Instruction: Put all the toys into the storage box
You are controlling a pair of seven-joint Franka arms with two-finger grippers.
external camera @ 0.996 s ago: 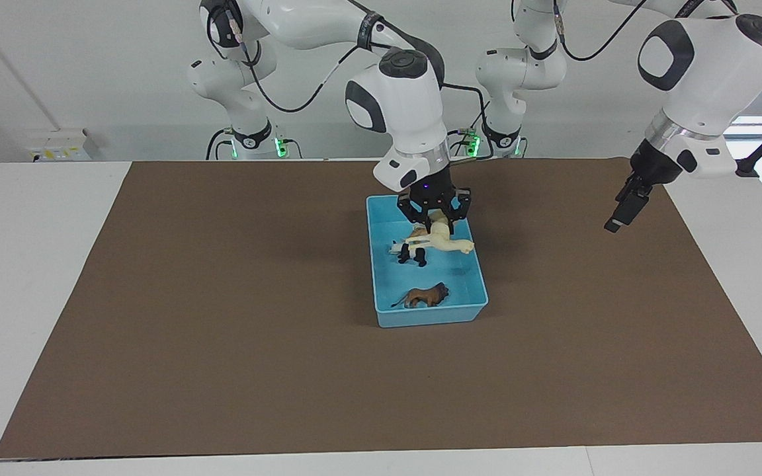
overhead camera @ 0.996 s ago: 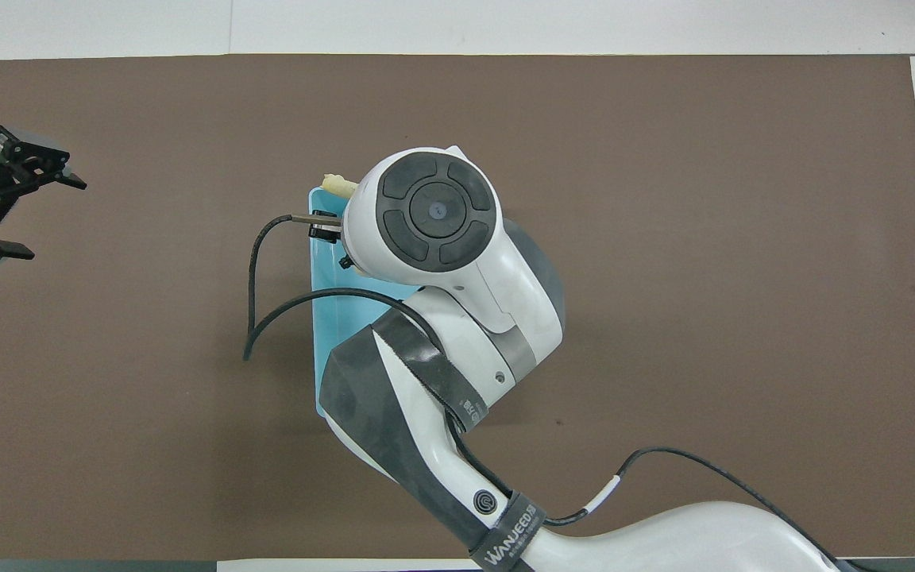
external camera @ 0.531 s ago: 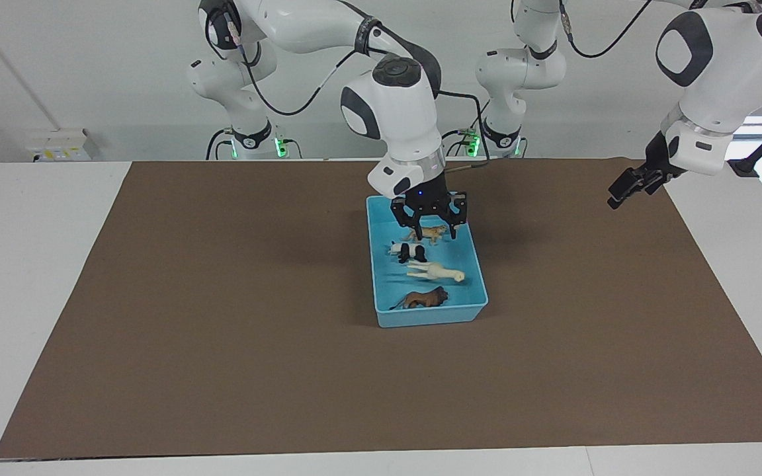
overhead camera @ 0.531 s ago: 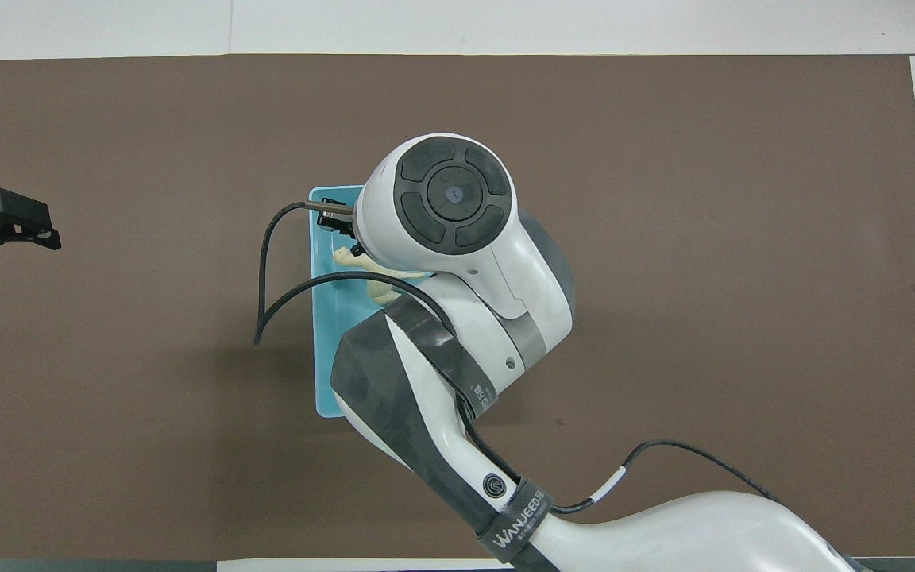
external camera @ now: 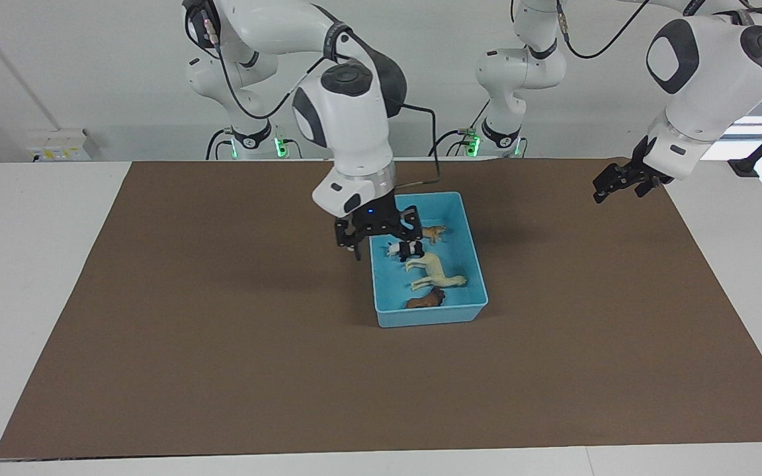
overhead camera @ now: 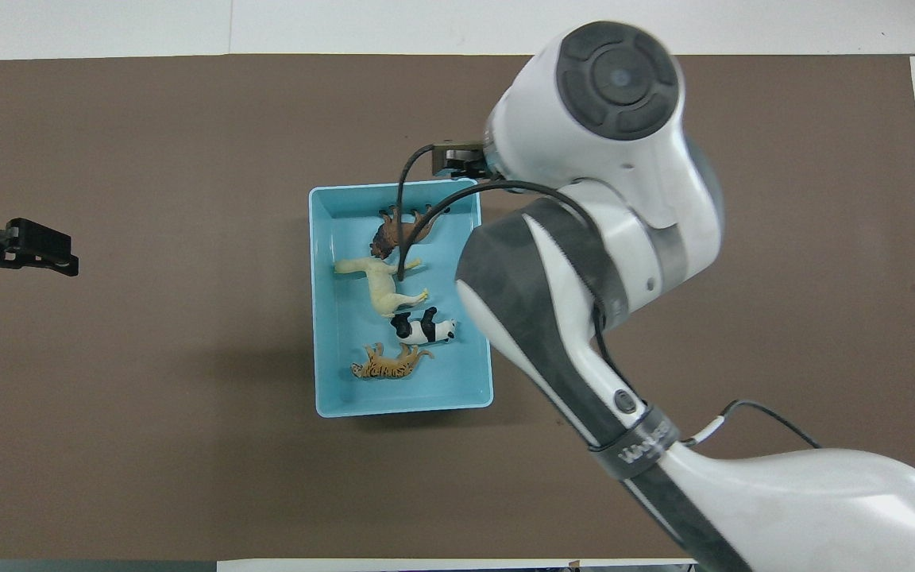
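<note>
In the facing view, the right gripper [external camera: 381, 243] hangs high over the 7 o'clock corner of the box [external camera: 421, 316], which stands in the middle of the worktop [external camera: 37, 277] on a brown mat [external camera: 222, 363]. Its jaws are released and spread wide, with nothing between them; one finger is over the mat just beside the box, and the other is high over the lion's end of the box. All four toys are inside the box. The cat [external camera: 432, 232] is at 12 o'clock, the panda is just under it toward 9 o'clock, the horse [external camera: 435, 272] lies on its side in the centre, and the lion [external camera: 426, 299] is at 6 o'clock, touching the horse or very near to it. The task therefore seems to be finished, and the step in hand is, I judge, only to take the arm away. To do this well, the gripper can go on sideways, as it is already high enough that no finger catches the rim or pulls the panda. The left gripper [external camera: 609, 185] waits at 2 o'clock from the box, well apart, over the mat's edge; its jaws are wide open.
</note>
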